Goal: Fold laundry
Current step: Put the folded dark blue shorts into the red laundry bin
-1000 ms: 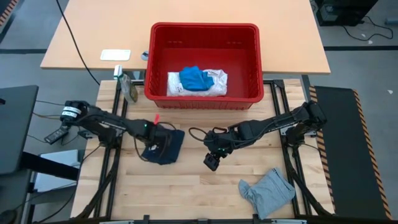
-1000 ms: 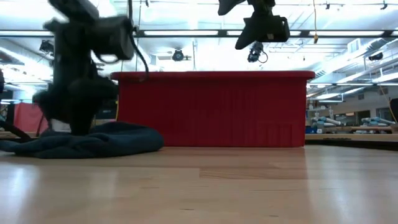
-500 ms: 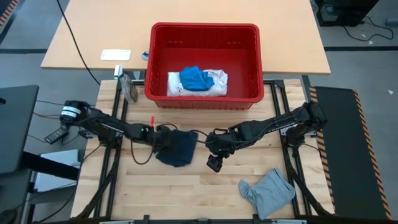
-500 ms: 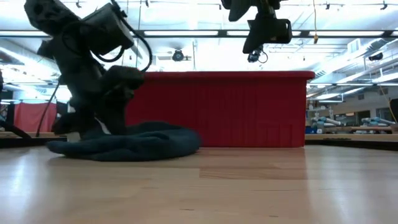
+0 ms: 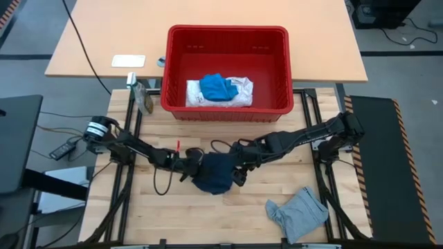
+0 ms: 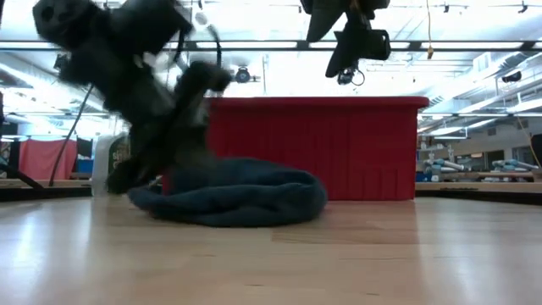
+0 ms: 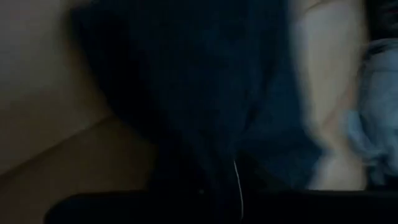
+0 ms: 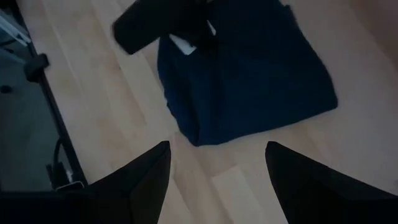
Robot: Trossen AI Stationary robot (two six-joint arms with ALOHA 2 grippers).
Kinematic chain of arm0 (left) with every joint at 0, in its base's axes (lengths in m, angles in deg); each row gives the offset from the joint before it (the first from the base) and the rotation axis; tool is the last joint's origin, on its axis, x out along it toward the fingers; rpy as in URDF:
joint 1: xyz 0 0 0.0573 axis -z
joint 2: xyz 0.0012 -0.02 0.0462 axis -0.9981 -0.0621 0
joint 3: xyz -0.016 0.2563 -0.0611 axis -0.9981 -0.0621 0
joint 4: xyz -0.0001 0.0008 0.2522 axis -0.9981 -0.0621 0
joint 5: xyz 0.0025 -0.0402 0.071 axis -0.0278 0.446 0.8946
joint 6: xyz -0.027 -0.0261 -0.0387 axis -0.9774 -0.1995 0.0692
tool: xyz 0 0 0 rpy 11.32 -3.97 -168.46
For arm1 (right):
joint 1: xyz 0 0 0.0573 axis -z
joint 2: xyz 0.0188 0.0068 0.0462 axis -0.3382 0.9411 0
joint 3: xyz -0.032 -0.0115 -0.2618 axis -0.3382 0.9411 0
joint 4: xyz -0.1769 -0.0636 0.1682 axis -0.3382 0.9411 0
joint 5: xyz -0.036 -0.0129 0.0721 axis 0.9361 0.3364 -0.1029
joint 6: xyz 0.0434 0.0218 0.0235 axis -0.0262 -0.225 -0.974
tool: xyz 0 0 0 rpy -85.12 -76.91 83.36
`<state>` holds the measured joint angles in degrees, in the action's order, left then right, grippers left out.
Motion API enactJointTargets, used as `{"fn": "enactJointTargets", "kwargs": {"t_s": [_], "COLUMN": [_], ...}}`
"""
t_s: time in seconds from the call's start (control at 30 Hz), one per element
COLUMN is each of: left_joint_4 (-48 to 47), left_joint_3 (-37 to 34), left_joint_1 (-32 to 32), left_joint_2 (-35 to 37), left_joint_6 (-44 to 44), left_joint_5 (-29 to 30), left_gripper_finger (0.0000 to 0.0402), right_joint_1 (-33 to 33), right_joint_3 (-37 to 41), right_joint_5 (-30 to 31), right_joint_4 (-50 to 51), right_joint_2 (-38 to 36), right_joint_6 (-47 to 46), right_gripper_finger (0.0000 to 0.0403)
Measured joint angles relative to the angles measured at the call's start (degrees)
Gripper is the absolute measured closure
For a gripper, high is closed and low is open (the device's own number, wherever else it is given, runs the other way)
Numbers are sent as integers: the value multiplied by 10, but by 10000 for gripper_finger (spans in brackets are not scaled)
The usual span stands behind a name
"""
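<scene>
The dark navy cloth (image 5: 216, 173) lies bunched on the wooden table, near its middle; it also shows in the low view (image 6: 241, 195) and the right wrist view (image 8: 249, 81). My left gripper (image 5: 192, 167) is shut on the cloth's left edge. My right gripper (image 8: 217, 186) is open and empty, up in the air over the cloth's right edge (image 5: 239, 174). The grey cloth (image 5: 297, 213) lies crumpled at the table's near right. The white crinkly cloth (image 5: 239, 90) lies in the red basket (image 5: 228, 33) under a bright blue piece (image 5: 216, 86). My left gripper holds the navy cloth by its left edge (image 5: 199, 168), coming slanting down from the table's left. The gripper and the bunched cloth hide the fingertips, so one layer or several cannot be told. The cloth lies slack on the table (image 6: 254, 207).
The red basket stands at the table's far side, behind the navy cloth. A white card (image 5: 129, 61) and a small bottle (image 5: 144, 97) lie at the far left. Bare wood (image 5: 180, 214) shows along the near left of the table.
My left gripper has gone toward the table's right edge, dragging the navy cloth along the table with it. The cloth has slid from left of centre to the middle and has bunched up higher, now under my right gripper.
</scene>
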<state>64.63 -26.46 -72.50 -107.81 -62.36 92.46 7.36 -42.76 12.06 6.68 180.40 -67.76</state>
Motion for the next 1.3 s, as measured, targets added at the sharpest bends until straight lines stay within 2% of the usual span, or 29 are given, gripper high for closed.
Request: {"fn": "enactJointTargets", "kwargs": {"t_s": [0.17,0.27,0.43,0.57,0.7,0.77,0.83,0.93,1.0,1.13,1.23,1.3], "left_joint_4": [-18,-90,-206,-258,-299,-304,-301,-276,-277,-283,-290,-309], "left_joint_3": [52,100,219,318,391,413,417,417,417,417,417,418], "left_joint_1": [-22,-48,-105,-181,-302,-378,-457,-537,-561,-565,-560,-561], "left_joint_2": [92,125,148,146,144,133,115,72,38,-39,-86,-118], "left_joint_6": [73,128,232,346,436,466,475,476,475,480,481,477], "left_joint_5": [43,50,45,22,-16,-54,-120,-206,-251,-316,-317,-277], "left_gripper_finger": [382,382,382,382,382,382,382,382,382,380,363,347], "right_joint_1": [18,37,95,152,214,241,265,303,328,367,385,393], "right_joint_3": [0,0,0,0,0,0,0,0,0,0,0,0], "right_joint_5": [1,14,13,13,17,17,16,15,16,12,11,11], "right_joint_4": [5,6,2,-3,-3,-2,-2,-2,-2,7,23,35], "right_joint_2": [-42,-77,-137,-178,-202,-209,-212,-211,-209,-203,-202,-201], "right_joint_6": [39,69,85,109,113,107,108,113,113,110,108,107], "right_gripper_finger": [135,135,135,135,135,135,135,135,135,135,135,135]}}
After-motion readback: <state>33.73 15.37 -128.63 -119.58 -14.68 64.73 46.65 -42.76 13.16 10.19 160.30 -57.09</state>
